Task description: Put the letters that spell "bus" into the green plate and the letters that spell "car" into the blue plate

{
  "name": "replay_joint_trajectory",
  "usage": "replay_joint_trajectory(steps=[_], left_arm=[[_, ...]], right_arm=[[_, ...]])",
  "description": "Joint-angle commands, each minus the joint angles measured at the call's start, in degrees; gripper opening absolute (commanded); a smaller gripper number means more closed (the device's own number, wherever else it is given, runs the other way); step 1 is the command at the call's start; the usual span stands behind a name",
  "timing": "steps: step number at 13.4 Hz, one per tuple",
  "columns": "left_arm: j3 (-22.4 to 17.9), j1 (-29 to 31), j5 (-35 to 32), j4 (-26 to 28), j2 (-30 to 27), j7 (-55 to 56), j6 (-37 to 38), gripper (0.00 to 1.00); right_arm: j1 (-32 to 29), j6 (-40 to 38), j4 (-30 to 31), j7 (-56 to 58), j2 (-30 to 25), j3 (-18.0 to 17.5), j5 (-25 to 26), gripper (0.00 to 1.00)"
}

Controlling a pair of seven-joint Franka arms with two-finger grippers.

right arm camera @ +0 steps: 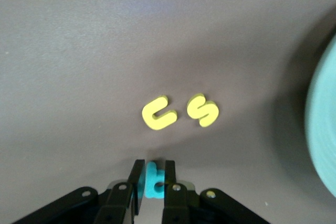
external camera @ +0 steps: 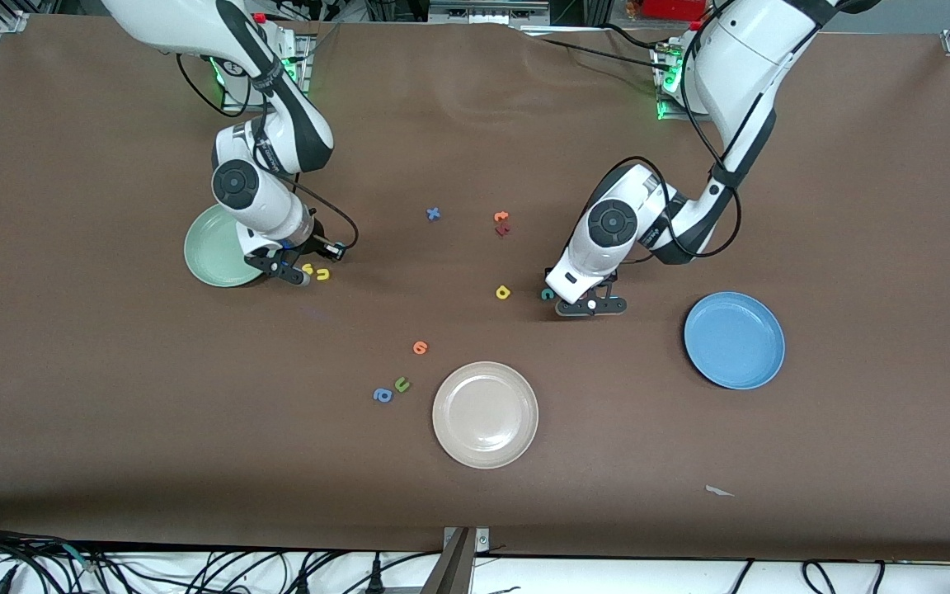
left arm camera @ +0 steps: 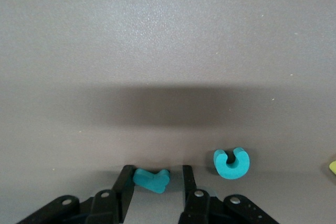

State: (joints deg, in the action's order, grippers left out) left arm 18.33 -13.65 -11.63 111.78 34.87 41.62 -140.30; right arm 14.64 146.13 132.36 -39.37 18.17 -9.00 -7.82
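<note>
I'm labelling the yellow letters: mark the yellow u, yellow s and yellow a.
yellow u (right arm camera: 158, 113): right wrist view, its curved base.
yellow s (right arm camera: 202, 110): right wrist view, its middle.
yellow a (external camera: 503, 292): front view, its body.

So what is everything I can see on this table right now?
pale green round plate: one, toward the right arm's end
bright blue round plate: one, toward the left arm's end
cream-white round plate: one, mid-table, nearest the front camera
yellow foam letters: three; u and s beside the green plate, a mid-table
teal foam letters: three; c beside the yellow a, r, b
orange foam letters: two
dark red foam letter: one, beside the farther orange one
blue foam letters: x, a
green foam u: one, beside the blue a
left pincer: open around the r
right pincer: shut on the b
</note>
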Motion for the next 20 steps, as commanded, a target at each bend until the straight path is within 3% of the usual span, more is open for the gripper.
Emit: replay_joint_trajectory(steps=[1,4,7,9,10,12,16,20], left_arm=[[-0.40,-0.06,-2.43,0.01,0.99,1.01,0.82,0.41],[-0.40,-0.06,-2.43,0.01,1.08,1.01,0.82,0.36],[-0.40,-0.06,-2.43,0.01,1.08,1.01,0.82,0.32],[-0.40,-0.06,-2.43,0.01,1.08,1.01,0.82,0.31],[-0.40,-0.06,-2.43,-0.07,1.08,1.01,0.82,0.31],[-0.40,0.02,-2.43,-0.07,1.08,1.01,0.82,0.29],[-0.40,0.55,-2.43,-0.51,0.82,1.01,1.16,0.27],[-0.14,3.19,-1.38,-9.10,-0.15,-6.17,18.26,0.23]], right_arm=[[-0.31,-8.55,-2.09,1.05,-4.10,0.03,-0.61,0.20],[-0.31,-18.83,-5.52,4.28,-6.21,3.54,-0.44,0.20],[-0.14,-19.31,-5.53,4.39,-5.60,3.90,-0.70,0.27],[0.12,-18.61,-5.18,4.12,-5.25,3.90,-0.79,0.83],[0.39,-18.34,-5.09,3.08,-5.25,3.73,-0.79,0.92],[0.48,-15.89,-4.83,-0.17,-4.55,1.19,-0.79,0.92],[0.48,-5.01,-1.85,-1.68,-1.13,-0.23,-0.79,0.92],[0.57,1.95,-0.17,-1.68,2.04,-0.32,-0.70,0.90]])
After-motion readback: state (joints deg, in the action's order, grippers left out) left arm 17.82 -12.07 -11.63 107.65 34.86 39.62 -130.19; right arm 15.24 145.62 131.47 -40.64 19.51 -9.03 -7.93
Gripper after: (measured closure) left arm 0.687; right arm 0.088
